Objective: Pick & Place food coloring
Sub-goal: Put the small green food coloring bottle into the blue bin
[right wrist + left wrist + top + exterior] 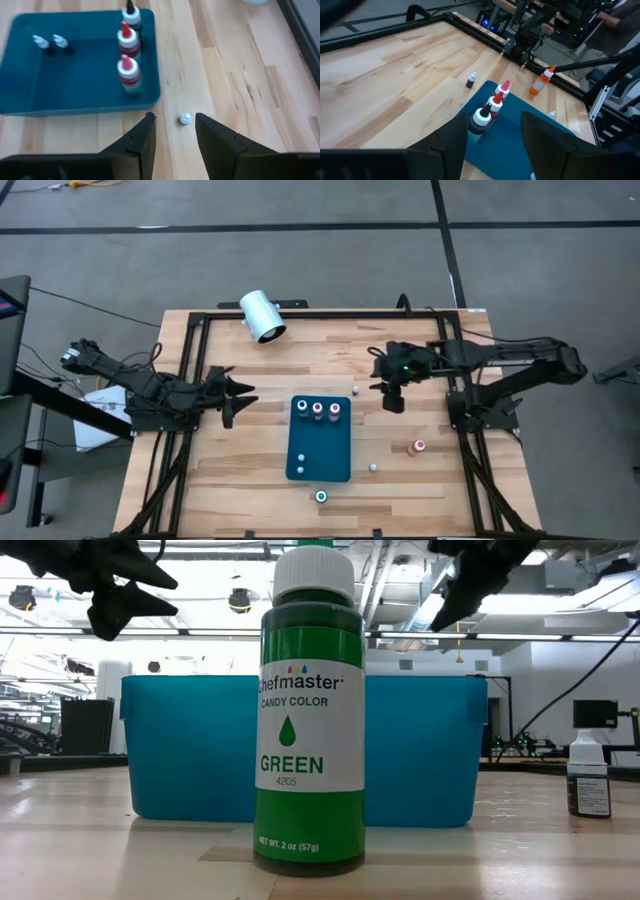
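Note:
Three food coloring bottles (318,409) with red and whitish tops stand in a row at the far end of a blue tray (322,442), and two tiny ones (300,464) stand near its near-left corner. Loose on the table are a tiny white-topped bottle (355,391) (186,118), another (373,467), an orange one (419,447) and a green one (321,496) (310,710). My right gripper (393,402) (175,120) hangs open above the table, right of the tray's far end. My left gripper (240,405) (495,135) waits open, left of the tray.
A big white cylinder (262,316) lies near the far edge on its side. A black frame (190,360) runs along the table's left, far and right sides. Bare wood lies between the tray and each arm. In the low view the green bottle stands before the tray wall (430,750).

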